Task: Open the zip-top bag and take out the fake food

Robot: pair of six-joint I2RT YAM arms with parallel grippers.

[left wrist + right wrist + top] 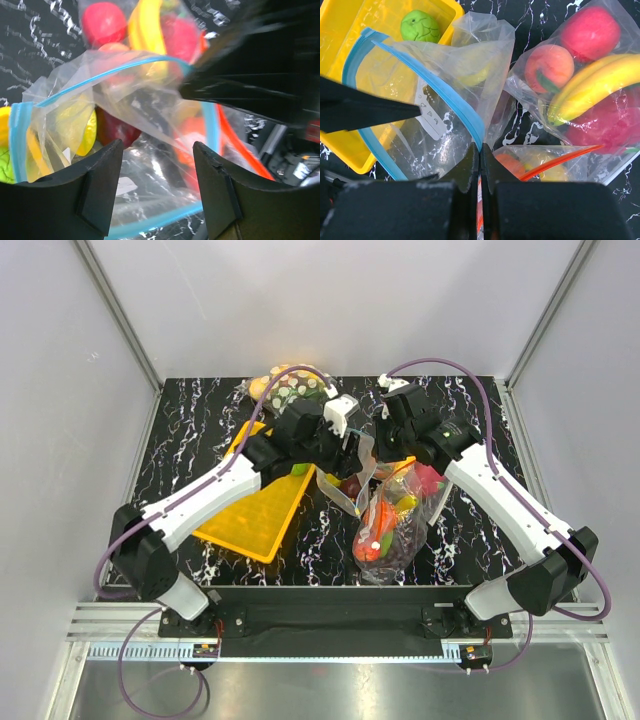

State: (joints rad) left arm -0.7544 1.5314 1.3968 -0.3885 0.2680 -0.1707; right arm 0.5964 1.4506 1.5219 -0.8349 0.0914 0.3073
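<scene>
Right hand [480,150]: closed tight, pinching the blue strip of the bag [460,65].
Left hand [157,147]: fingers spread wide, bag film between them, nothing clamped.
Bag: held by the right hand, mouth gaping.
Red fruit [117,131]: inside the bag, just past the left hand's fingers.
Green ball [420,25]: in the yellow tray [350,145], beyond the bag from the right hand.

Blue-zipped clear zip-top bag [445,75], yellow tray [335,25]

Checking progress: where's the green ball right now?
Right wrist view, upper left: the green ball lies in the yellow tray, just beyond the zip-top bag and its blue strip, apparently outside the bag.
</scene>
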